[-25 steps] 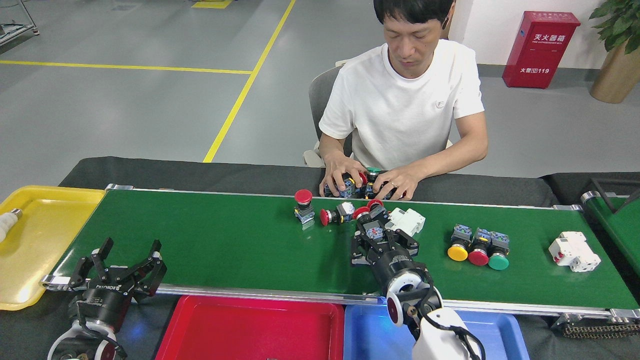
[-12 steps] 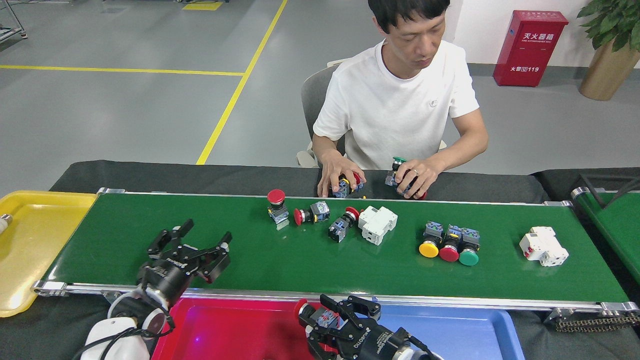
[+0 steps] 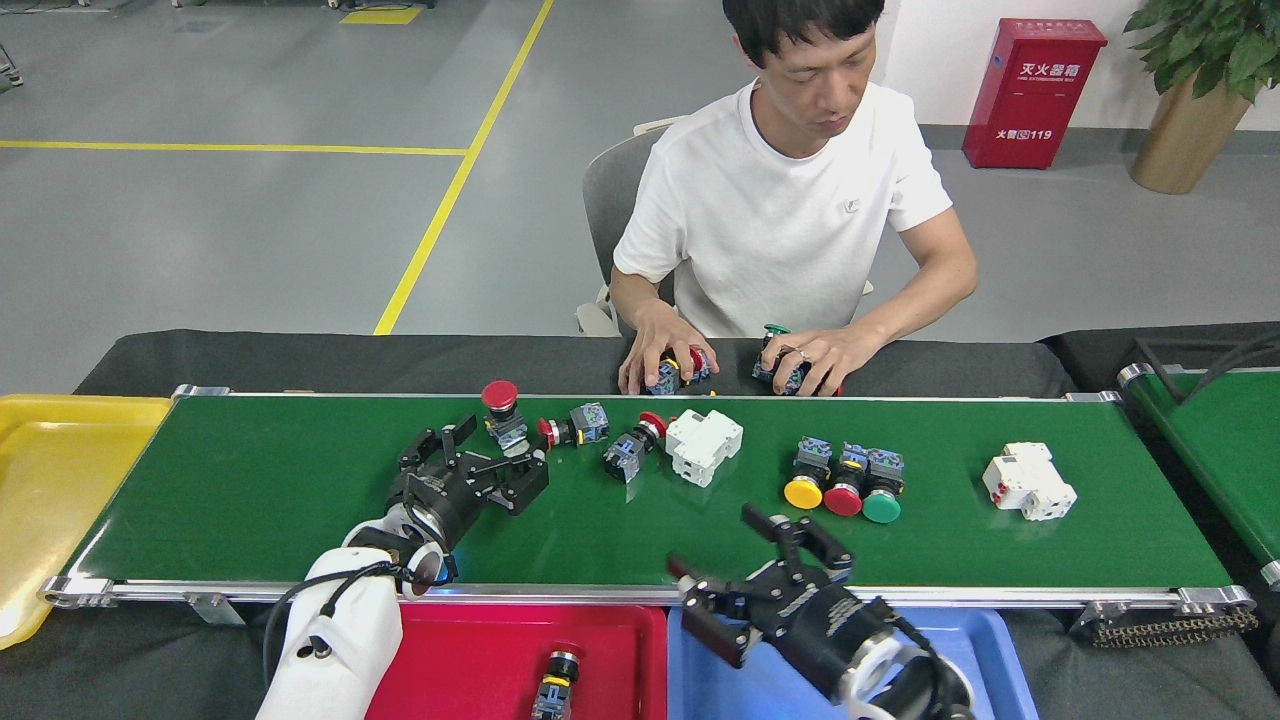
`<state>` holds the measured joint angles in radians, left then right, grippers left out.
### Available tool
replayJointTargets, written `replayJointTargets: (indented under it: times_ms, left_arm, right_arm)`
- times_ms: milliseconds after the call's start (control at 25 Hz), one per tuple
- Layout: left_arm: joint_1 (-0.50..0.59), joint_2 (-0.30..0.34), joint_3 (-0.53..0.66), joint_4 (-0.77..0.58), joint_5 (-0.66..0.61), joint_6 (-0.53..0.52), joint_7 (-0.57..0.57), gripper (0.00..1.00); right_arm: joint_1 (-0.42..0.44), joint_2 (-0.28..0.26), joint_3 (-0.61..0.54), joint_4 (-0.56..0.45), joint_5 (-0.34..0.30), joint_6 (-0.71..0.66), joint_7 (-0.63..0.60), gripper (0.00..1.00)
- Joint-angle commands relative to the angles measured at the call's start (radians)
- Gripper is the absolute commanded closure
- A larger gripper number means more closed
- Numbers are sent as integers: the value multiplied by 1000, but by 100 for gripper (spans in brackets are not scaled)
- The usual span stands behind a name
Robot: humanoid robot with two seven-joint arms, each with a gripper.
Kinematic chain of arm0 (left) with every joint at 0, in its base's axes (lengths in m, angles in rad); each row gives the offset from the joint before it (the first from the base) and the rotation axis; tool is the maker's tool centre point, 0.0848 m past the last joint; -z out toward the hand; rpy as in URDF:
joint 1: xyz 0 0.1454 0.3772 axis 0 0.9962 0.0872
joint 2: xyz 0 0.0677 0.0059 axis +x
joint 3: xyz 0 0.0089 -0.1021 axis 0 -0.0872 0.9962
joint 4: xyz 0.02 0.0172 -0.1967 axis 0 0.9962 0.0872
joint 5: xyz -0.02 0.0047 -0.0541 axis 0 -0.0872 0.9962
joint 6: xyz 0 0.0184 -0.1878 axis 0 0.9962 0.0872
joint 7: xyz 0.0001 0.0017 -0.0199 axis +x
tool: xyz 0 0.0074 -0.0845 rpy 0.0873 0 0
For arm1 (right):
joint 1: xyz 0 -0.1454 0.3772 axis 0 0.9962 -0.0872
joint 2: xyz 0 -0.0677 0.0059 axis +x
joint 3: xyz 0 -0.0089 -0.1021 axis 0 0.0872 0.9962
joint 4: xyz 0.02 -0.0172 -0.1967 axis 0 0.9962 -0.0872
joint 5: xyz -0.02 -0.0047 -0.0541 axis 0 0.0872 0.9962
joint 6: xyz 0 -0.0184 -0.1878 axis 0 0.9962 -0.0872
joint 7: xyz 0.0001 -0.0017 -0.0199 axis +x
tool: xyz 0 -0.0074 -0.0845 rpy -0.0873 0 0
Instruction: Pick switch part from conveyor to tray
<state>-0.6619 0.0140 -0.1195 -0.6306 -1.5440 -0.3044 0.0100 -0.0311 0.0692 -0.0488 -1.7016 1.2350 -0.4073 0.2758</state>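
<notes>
- The left gripper [image 3: 482, 455] reaches out over the conveyor [image 3: 300, 480] with its fingers spread apart and nothing between them.
- The nearest switch part is the red mushroom-head switch [image 3: 501, 410], standing upright on the belt. It lies just beyond the left gripper's fingertips, toward the far rail and slightly to the right.
- Because that switch stands on its base, its long axis runs up and down, so the fingers would likely have to close across the body from the sides.
- Further right lies a second red switch [image 3: 570, 427] on its side, long axis roughly along the belt, then a third switch [image 3: 630, 452] tilted on a diagonal, just beside a white breaker [image 3: 704, 445].
- The right gripper [image 3: 760, 590] hangs at the near rail above the blue tray [image 3: 990, 650], fingers open and empty. It is well apart from the upright switch, so the left arm is judged the better placed.
- The red tray [image 3: 480, 660] below the near rail already holds one switch part [image 3: 555, 680].
- A row of yellow, red and green buttons [image 3: 843, 482] sits further right on the belt, closer to the right arm.
- A person [image 3: 790, 210] sits across the belt with both hands on more parts at the far edge.
</notes>
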Motion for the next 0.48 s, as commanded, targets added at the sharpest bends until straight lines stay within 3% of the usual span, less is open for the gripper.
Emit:
replayJointTargets:
  times_ms: [0, 80, 120, 160, 320, 440]
  left_arm:
    - [-27, -3, -3, 0, 2, 19, 19, 9]
    - [-27, -3, -9, 0, -1, 19, 28, 47]
    - [-27, -3, -17, 0, -4, 19, 30, 75]
    - [-30, -2, -37, 0, -4, 19, 30, 90]
    - [-31, 0, -63, -4, -2, 18, 51, 98]
    - [-25, 7, -62, -18, 2, 5, 57, 99]
  right_arm:
    - [0, -2, -68, 28, 3, 7, -110, 2]
    - [7, -2, -97, 56, 8, 51, -147, 2]
    - [19, -3, -97, 63, 12, 94, -168, 3]
    - [39, -6, -95, 69, 37, 151, -198, 3]
    - [135, -14, -89, 68, 181, 252, -291, 3]
    - [223, -20, -74, 49, 189, 248, -299, 2]
